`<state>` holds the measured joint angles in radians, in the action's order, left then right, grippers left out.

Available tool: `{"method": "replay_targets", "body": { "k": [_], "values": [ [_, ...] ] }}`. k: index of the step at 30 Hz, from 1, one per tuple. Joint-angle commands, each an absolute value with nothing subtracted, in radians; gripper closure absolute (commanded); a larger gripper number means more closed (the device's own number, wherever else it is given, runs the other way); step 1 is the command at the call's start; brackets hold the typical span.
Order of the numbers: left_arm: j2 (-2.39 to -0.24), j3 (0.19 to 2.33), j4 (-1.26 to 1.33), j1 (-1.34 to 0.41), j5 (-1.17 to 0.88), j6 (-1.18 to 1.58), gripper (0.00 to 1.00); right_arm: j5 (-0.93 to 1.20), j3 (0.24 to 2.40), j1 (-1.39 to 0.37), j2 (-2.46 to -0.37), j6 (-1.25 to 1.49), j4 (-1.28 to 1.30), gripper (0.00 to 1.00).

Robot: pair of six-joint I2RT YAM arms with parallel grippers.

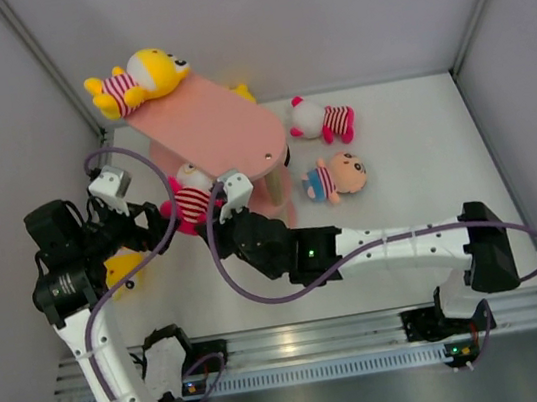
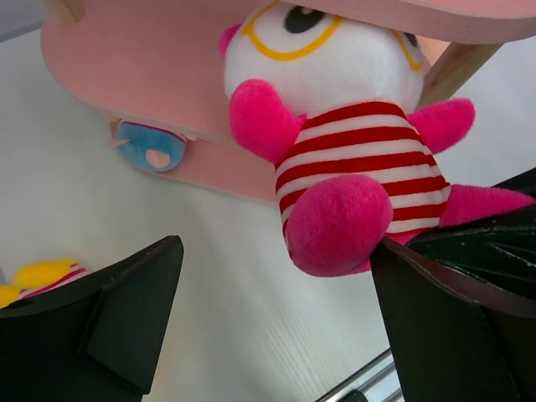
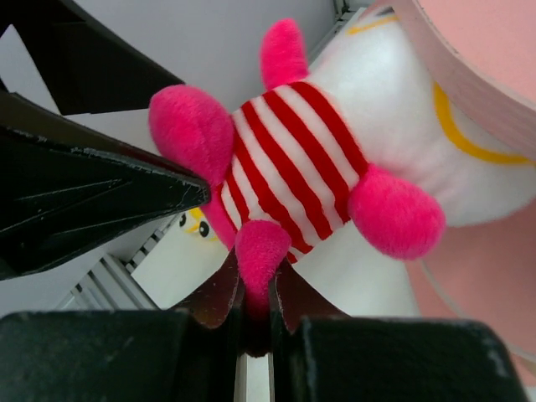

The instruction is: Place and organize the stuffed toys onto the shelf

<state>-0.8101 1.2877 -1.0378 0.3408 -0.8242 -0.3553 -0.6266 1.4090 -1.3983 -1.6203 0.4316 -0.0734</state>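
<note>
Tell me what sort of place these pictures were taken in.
Probably a robot lab test cell, not a home: plain grey panel walls box in a white tabletop, and two robot arms are mounted on an aluminium rail at its near edge.

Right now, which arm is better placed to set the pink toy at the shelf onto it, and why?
Right. The right gripper is shut on the toy's leg, its head under the shelf's top board. The left gripper is open and holds nothing.
</note>
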Motion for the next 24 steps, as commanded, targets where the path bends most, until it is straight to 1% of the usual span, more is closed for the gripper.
{"method": "replay_targets", "body": {
  "k": [1, 2, 4, 7, 8, 10, 11, 13, 14, 15, 18, 19, 21, 22, 23, 24],
  "values": [
    [-0.827, 1.289, -0.951, 0.345, -0.905, -0.324, 0.01, -0.557, 1.47, -1.375, -1.646, 0.466, -0.158, 1.0],
    [-0.83, 1.284, -0.943, 0.347, -0.914, -0.324, 0.02, -0.549, 1.476, -1.362, -1.652, 0.472, -0.158, 1.0],
    [-0.828, 1.27, -0.913, 0.347, -0.917, -0.324, 0.11, -0.543, 1.485, -1.353, -1.667, 0.476, -0.158, 1.0],
    [-0.834, 1.236, -0.85, 0.345, -0.868, -0.304, 0.33, -0.526, 1.497, -1.344, -1.68, 0.465, -0.166, 1.0],
    [-0.845, 1.227, -0.838, 0.347, -0.865, -0.302, 0.42, -0.516, 1.5, -1.342, -1.684, 0.46, -0.167, 1.0],
    [-0.86, 1.209, -0.83, 0.345, -0.9, -0.317, 0.51, -0.511, 1.506, -1.336, -1.693, 0.453, -0.167, 1.0],
    [-0.876, 1.206, -0.83, 0.347, -0.911, -0.319, 0.63, -0.496, 1.508, -1.327, -1.697, 0.451, -0.167, 1.0],
    [-0.888, 1.195, -0.821, 0.345, -0.913, -0.327, 0.76, -0.476, 1.506, -1.31, -1.706, 0.462, -0.166, 1.0],
    [-0.896, 1.178, -0.796, 0.348, -0.902, -0.327, 0.93, -0.465, 1.506, -1.293, -1.709, 0.465, -0.164, 1.0],
    [-0.894, 1.164, -0.775, 0.345, -0.887, -0.322, 1.0, -0.453, 1.505, -1.283, -1.715, 0.466, -0.163, 1.0],
    [-0.891, 1.088, -0.614, 0.347, -0.812, -0.273, 1.0, -0.446, 1.512, -1.256, -1.73, 0.433, -0.161, 1.0],
    [-0.893, 1.071, -0.567, 0.347, -0.796, -0.255, 1.0, -0.455, 1.514, -1.255, -1.733, 0.401, -0.16, 0.96],
    [-0.903, 1.023, -0.438, 0.345, -0.735, -0.23, 1.0, -0.462, 1.517, -1.256, -1.729, 0.367, -0.16, 0.77],
    [-0.908, 1.008, -0.395, 0.344, -0.712, -0.206, 1.0, -0.46, 1.517, -1.255, -1.726, 0.341, -0.158, 0.58],
    [-0.925, 0.984, -0.355, 0.344, -0.672, -0.192, 1.0, -0.44, 1.516, -1.255, -1.721, 0.33, -0.149, 0.51],
    [-0.933, 0.973, -0.275, 0.344, -0.652, -0.177, 1.0, -0.433, 1.511, -1.255, -1.715, 0.319, -0.143, 0.48]
  ]
}}
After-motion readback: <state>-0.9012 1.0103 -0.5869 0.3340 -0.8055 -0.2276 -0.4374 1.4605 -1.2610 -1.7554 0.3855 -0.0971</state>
